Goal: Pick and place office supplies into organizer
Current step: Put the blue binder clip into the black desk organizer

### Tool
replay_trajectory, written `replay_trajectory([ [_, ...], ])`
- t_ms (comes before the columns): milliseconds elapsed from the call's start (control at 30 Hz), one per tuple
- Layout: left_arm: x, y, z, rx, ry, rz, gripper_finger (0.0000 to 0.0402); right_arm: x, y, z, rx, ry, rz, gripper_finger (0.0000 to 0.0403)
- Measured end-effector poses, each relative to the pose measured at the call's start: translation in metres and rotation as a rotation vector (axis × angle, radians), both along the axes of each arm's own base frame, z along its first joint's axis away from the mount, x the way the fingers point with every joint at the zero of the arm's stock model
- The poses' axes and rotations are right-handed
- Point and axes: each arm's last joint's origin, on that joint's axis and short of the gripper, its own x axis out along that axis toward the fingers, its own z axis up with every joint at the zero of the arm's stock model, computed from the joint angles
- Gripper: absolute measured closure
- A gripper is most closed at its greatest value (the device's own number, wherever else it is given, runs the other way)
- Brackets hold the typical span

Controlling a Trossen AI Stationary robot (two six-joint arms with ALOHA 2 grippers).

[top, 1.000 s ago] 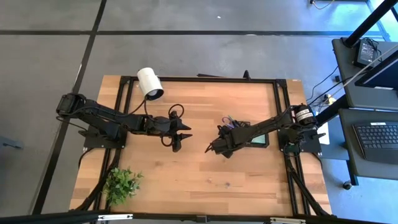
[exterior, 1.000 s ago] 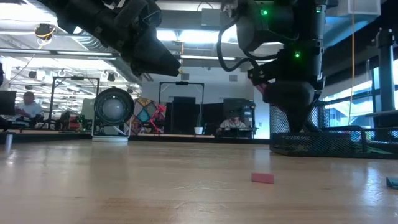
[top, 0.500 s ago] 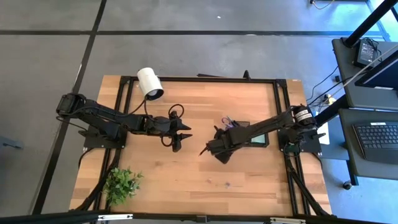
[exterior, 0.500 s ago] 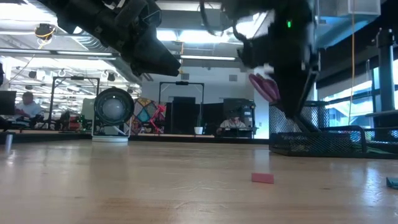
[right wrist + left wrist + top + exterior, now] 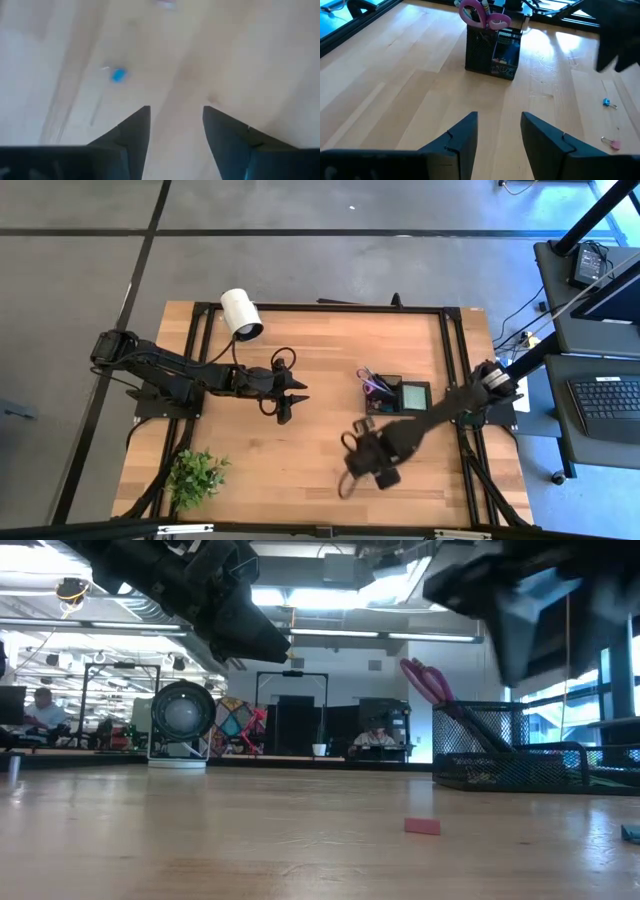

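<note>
The black mesh organizer (image 5: 398,393) stands at the table's right, with the purple-handled scissors (image 5: 371,383) upright in its taller part, handles up, and a light green notepad (image 5: 413,394) in it. My right gripper (image 5: 368,452) is open and empty over the near middle of the table, above a tiny blue clip (image 5: 118,75). My left gripper (image 5: 296,397) is open and empty, hovering left of the table's centre. It faces the organizer (image 5: 492,47), the scissors (image 5: 482,14), the blue clip (image 5: 606,102) and a pink clip (image 5: 613,144).
A white cylinder (image 5: 241,313) lies at the far left and a green potted plant (image 5: 196,475) stands at the near left corner. A small pink piece (image 5: 422,826) and a blue piece (image 5: 631,832) lie on the wood near the front. People sit in the room beyond.
My right gripper has swung away from the organizer's left side toward the table's near edge, and now hangs over the small clips. The scissors stay standing in the organizer.
</note>
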Motion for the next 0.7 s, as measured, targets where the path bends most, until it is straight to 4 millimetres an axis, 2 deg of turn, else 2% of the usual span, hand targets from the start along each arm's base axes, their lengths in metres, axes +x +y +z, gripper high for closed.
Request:
replay_trajectory([
  [133,0.000,0.000,0.000,0.000,0.000,0.000,0.0258,-0.011,0.028,-0.009,-0.002,-0.071,0.281,0.0218],
  [267,0.000,0.000,0.000,0.001,0.000,0.000,0.0258,-0.022,0.043,-0.022,-0.028,-0.101,0.524,0.0218],
  [700,0.000,0.000,0.000,0.001,0.001,0.000,0.0258,-0.028,0.041,-0.059,0.013,-0.175,0.655,0.0218],
])
